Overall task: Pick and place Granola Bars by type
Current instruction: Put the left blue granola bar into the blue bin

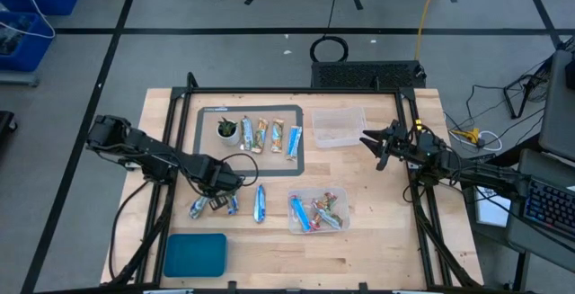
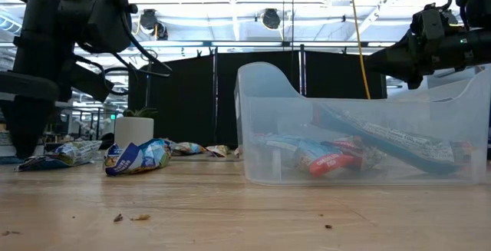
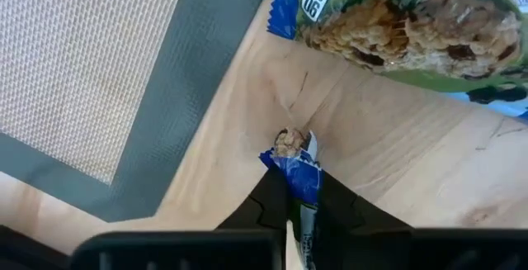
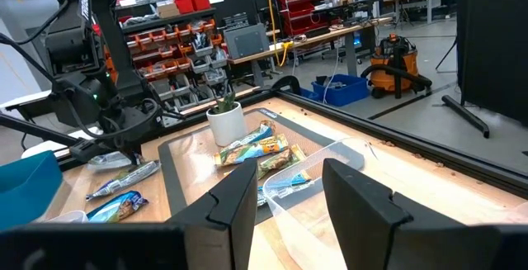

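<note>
My left gripper (image 1: 219,197) (image 3: 299,208) is low over the table's near-left part and shut on a blue-white granola bar (image 3: 297,171). Loose bars lie flat beside it (image 1: 198,207) (image 1: 232,204) (image 1: 260,202), and a green-wrapped one (image 3: 412,30) is close by. Several bars lie in a row on the grey mat (image 1: 269,136) next to a white cup (image 1: 227,130). More bars sit in a clear tub (image 1: 319,211) (image 2: 360,140). My right gripper (image 1: 382,146) (image 4: 285,196) hovers open beside an empty clear tub (image 1: 339,128). My left gripper pinches the blue-white bar between its two fingers, and the crumpled wrapper end (image 3: 290,144) sticks out past the fingertips (image 3: 272,200). The fingers come from above, pointing down at the wood. Whether the bar is lifted clear or rests on the table I cannot tell.
A teal bin stands at the table's near-left corner. The grey mat's edge (image 3: 177,105) runs close to my left gripper. A black frame (image 1: 296,90) stands around the working area. Bare wood (image 1: 377,240) lies near the right front.
</note>
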{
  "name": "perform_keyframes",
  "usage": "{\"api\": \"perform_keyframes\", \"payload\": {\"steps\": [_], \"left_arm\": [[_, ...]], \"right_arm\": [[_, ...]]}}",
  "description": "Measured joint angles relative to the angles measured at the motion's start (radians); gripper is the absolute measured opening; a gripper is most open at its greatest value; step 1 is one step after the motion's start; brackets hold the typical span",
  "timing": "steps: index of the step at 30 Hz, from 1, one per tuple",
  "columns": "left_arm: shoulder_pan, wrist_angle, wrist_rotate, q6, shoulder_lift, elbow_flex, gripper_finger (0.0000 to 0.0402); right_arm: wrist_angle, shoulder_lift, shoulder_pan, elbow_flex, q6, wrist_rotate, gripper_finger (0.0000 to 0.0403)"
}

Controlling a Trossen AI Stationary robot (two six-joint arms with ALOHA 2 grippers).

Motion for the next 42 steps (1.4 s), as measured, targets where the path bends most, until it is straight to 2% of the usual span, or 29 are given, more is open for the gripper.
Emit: {"api": "perform_keyframes", "payload": {"steps": [6, 14, 22, 27, 34, 38, 42], "left_arm": [[-0.011, -0.001, -0.021, 0.036, -0.005, 0.0, 0.0022], [-0.099, -0.004, -0.181, 0.034, -0.135, 0.066, 0.002], [-0.304, 0.011, -0.349, 0.013, -0.291, 0.181, 0.002], [-0.453, 0.113, -0.419, -0.004, -0.345, 0.207, 0.002], [-0.598, 0.258, -0.415, -0.013, -0.336, 0.208, 0.0019], [-0.652, 0.31, -0.409, -0.086, -0.306, 0.208, 0.0018], [-0.699, 0.338, -0.356, -0.21, -0.251, 0.208, 0.0018]], "right_arm": [[0.0, 0.0, 0.0, 0.0, 0.0, 0.0, 0.013], [0.0, 0.0, 0.0, 0.0, 0.0, 0.0, 0.013], [0.0, 0.0, 0.0, 0.0, 0.0, 0.0, 0.013], [0.0, 0.0, 0.0, 0.0, 0.0, 0.0, 0.013], [0.0, 0.0, 0.0, 0.0, 0.0, 0.0, 0.013], [0.0, 0.0, 0.0, 0.0, 0.0, 0.0, 0.013], [0.0, 0.0, 0.0, 0.0, 0.0, 0.0, 0.013]]}}
